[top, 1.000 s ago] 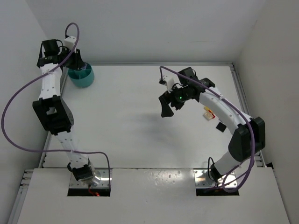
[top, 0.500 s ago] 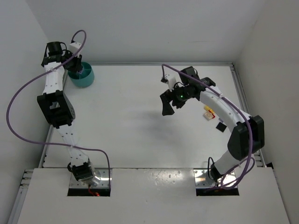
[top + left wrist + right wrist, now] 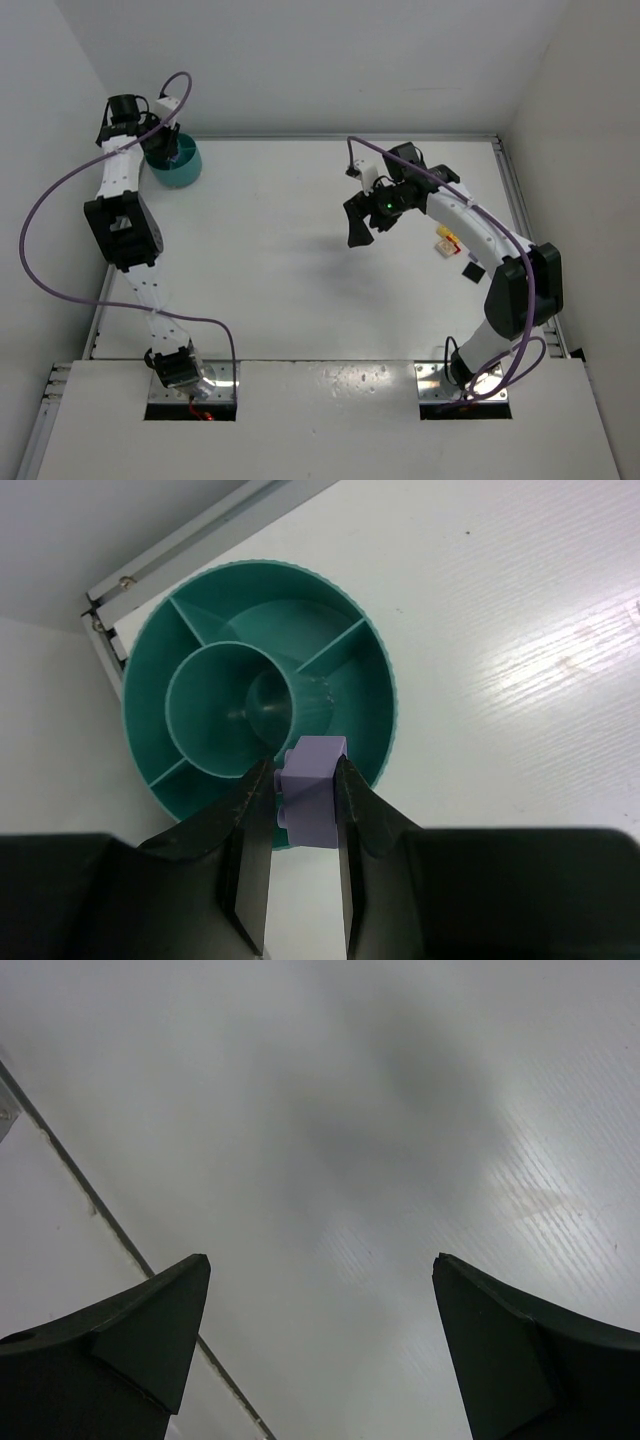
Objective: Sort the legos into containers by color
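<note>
The round teal bowl (image 3: 182,166) with curved inner dividers stands at the table's far left corner. My left gripper (image 3: 160,146) hangs over it and is shut on a small pale purple lego brick (image 3: 312,792). In the left wrist view (image 3: 305,772) the brick sits above the near rim of the bowl (image 3: 150,670), whose compartments look empty. My right gripper (image 3: 355,228) is open and empty in mid-air over the table's middle right; its wrist view (image 3: 320,1258) holds only bare table. A few loose legos, yellow and red (image 3: 445,240), lie beside the right arm.
A dark small piece (image 3: 468,270) lies near the right forearm. A metal rail (image 3: 200,530) edges the table just behind the bowl, with white walls close on the left and back. The left arm's purple cable loops wide on the left.
My left gripper has moved lower over the bowl, with the brick still in it. The right arm has barely moved.
</note>
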Robot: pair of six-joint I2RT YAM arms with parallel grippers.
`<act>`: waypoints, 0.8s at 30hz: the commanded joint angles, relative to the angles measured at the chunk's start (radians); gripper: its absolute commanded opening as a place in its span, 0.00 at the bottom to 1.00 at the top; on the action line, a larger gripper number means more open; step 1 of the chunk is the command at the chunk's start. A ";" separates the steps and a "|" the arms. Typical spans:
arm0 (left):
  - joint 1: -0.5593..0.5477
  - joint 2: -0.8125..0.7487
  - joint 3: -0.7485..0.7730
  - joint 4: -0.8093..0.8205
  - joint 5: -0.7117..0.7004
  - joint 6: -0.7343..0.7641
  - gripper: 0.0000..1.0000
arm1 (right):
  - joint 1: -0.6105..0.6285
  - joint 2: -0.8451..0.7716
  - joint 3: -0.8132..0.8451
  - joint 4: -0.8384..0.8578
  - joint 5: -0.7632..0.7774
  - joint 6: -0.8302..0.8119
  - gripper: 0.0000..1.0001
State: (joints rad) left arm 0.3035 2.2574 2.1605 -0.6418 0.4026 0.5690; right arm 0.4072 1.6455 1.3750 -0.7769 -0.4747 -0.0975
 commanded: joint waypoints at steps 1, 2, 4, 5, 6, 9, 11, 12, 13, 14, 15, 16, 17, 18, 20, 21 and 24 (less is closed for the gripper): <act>-0.029 -0.009 -0.017 0.027 0.027 0.017 0.17 | -0.004 -0.003 0.016 0.037 -0.024 0.012 0.93; -0.041 -0.009 -0.034 0.027 0.027 0.017 0.17 | -0.004 -0.003 0.016 0.037 -0.024 0.012 0.93; -0.052 -0.009 -0.044 0.027 0.018 0.017 0.17 | -0.004 -0.003 0.016 0.037 -0.024 0.012 0.93; -0.052 -0.009 -0.054 0.036 0.018 0.017 0.19 | -0.004 -0.003 0.016 0.037 -0.024 0.012 0.93; -0.052 -0.009 -0.054 0.045 0.018 0.017 0.19 | -0.004 -0.003 0.016 0.037 -0.024 0.012 0.93; -0.052 0.001 -0.054 0.074 -0.011 -0.011 0.22 | -0.004 -0.003 0.007 0.037 -0.024 0.012 0.93; -0.052 0.001 -0.054 0.085 -0.025 -0.021 0.22 | -0.004 -0.003 0.007 0.037 -0.024 0.012 0.93; -0.052 0.001 -0.054 0.094 -0.036 -0.021 0.23 | -0.013 -0.003 -0.002 0.037 -0.024 0.012 0.93; -0.052 0.001 -0.054 0.094 -0.036 -0.021 0.23 | -0.013 -0.003 -0.002 0.047 -0.024 0.012 0.93; -0.052 0.001 -0.054 0.103 -0.036 -0.021 0.23 | -0.013 -0.003 -0.002 0.047 -0.024 0.012 0.93; -0.052 0.001 -0.054 0.103 -0.036 -0.021 0.23 | -0.013 -0.003 -0.002 0.047 -0.033 0.012 0.93; -0.052 0.001 -0.054 0.103 -0.036 -0.021 0.23 | -0.013 -0.003 -0.002 0.047 -0.033 0.012 0.93; -0.052 0.001 -0.054 0.103 -0.036 -0.021 0.23 | -0.013 -0.003 -0.002 0.047 -0.033 0.012 0.93; -0.052 0.001 -0.054 0.113 -0.047 -0.021 0.23 | -0.013 -0.003 -0.002 0.047 -0.033 0.012 0.93; -0.052 0.001 -0.045 0.113 -0.047 -0.021 0.23 | -0.013 -0.003 0.007 0.047 -0.033 0.021 0.93; -0.052 0.001 -0.045 0.113 -0.057 -0.021 0.23 | -0.013 0.007 0.007 0.047 -0.042 0.021 0.93; -0.052 0.001 -0.045 0.113 -0.082 -0.021 0.24 | -0.013 0.007 0.007 0.047 -0.042 0.021 0.93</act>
State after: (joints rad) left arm 0.2478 2.2585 2.1044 -0.5659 0.3439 0.5560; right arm 0.4004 1.6489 1.3746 -0.7597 -0.4908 -0.0906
